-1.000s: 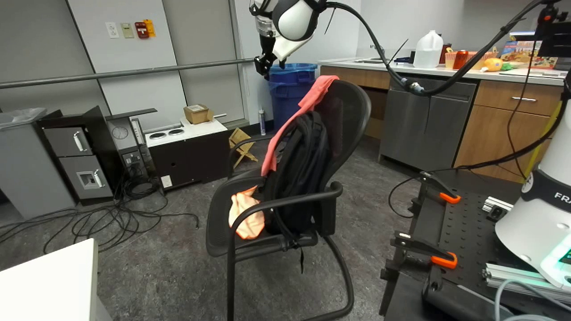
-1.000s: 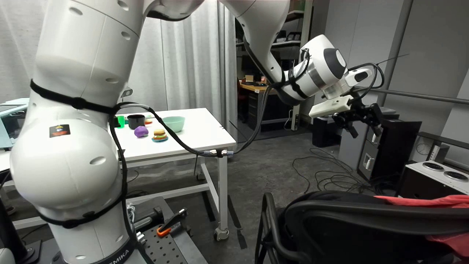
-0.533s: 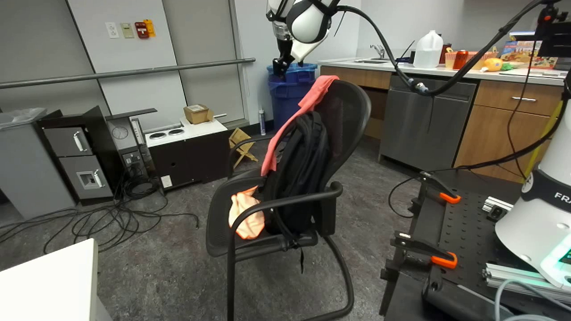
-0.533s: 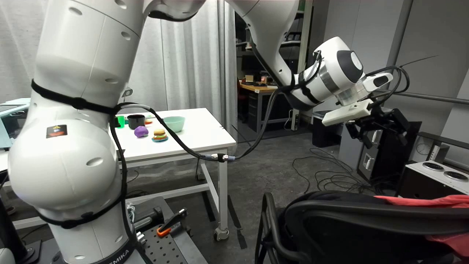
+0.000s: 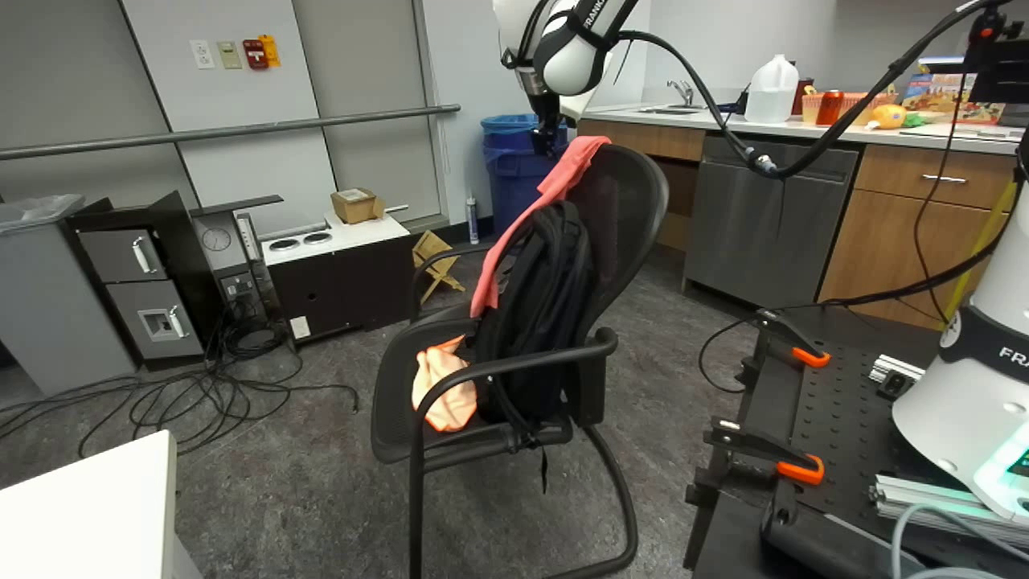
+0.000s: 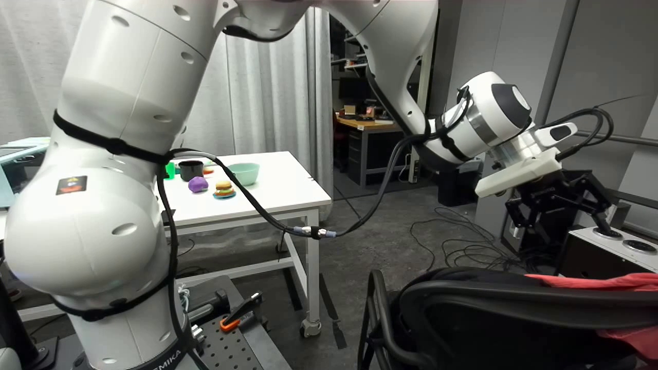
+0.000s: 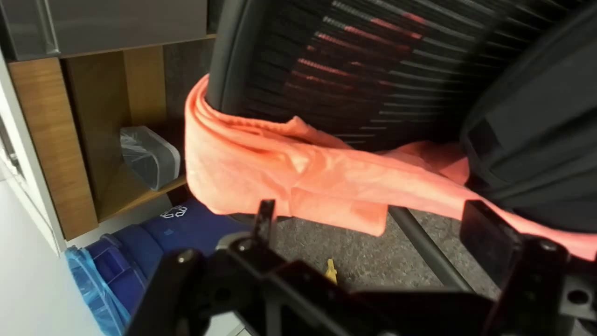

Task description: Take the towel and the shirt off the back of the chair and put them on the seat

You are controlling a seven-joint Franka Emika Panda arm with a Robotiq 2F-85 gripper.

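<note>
A coral cloth (image 5: 555,189) hangs over the top of the black chair's back (image 5: 639,209) and trails down toward the seat (image 5: 395,406). It also shows in an exterior view (image 6: 611,282) and in the wrist view (image 7: 280,158). A peach-orange cloth (image 5: 444,388) lies crumpled on the seat; I cannot tell which is towel or shirt. My gripper (image 5: 549,149) is close to the coral cloth's upper end, apart from the chair in an exterior view (image 6: 571,235). In the wrist view my gripper (image 7: 373,224) is open and empty, its fingers wide apart before the cloth's lower edge.
A black backpack (image 5: 540,314) leans on the chair back and covers part of the seat. Armrests (image 5: 522,366) flank it. A blue bin (image 5: 514,181) and a counter (image 5: 619,121) stand behind. A white table (image 6: 288,190) holds a bowl and toys.
My gripper has moved down and to the right in both exterior views, closer to the coral cloth on the chair back. Its fingers look wider apart. The cloths and chair have not moved.
</note>
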